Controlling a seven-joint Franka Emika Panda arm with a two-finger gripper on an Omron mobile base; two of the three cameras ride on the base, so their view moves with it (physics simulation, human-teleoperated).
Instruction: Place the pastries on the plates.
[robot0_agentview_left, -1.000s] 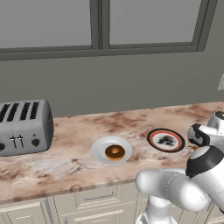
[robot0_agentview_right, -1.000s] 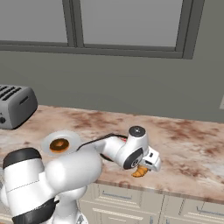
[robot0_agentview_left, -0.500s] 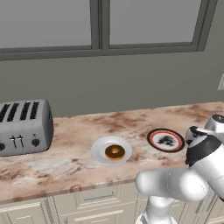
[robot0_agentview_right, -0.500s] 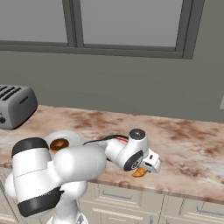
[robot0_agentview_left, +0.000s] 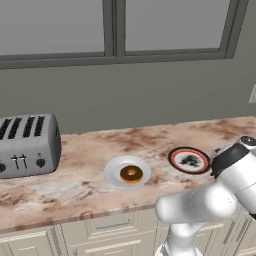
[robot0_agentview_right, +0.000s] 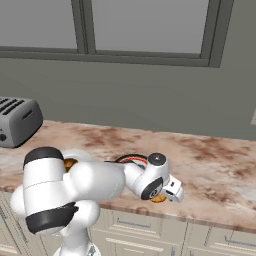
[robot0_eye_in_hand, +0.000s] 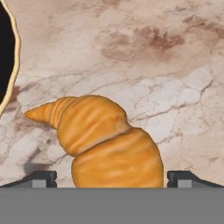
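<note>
1. The counter (robot0_agentview_left: 75, 190), marbled brown and cream, runs left to right under the window and carries everything; the arm reaches low over its near right part.
2. The toaster (robot0_agentview_left: 27, 145) stands at the far left, well apart from the work.
3. The white plate (robot0_agentview_left: 114, 172) sits mid-counter and holds the donut (robot0_agentview_left: 131, 174), lying flat near its centre, so that half of the task looks done.
4. The black-and-red rimmed plate (robot0_agentview_left: 189, 160) lies to the right of the white one, with nothing on its patterned centre; I judge it is meant for the remaining pastry.
5. The gripper (robot0_eye_in_hand: 112, 178) is lowered over the near edge of the counter with its jaws spread wide, one tip on each side of the croissant, which they do not yet clasp. That stance suits a closing pinch across the pastry's thick body.
6. The croissant (robot0_eye_in_hand: 103, 140) lies flat on bare counter just beside the patterned plate's rim, its tapered horn pointing towards that rim.
</note>
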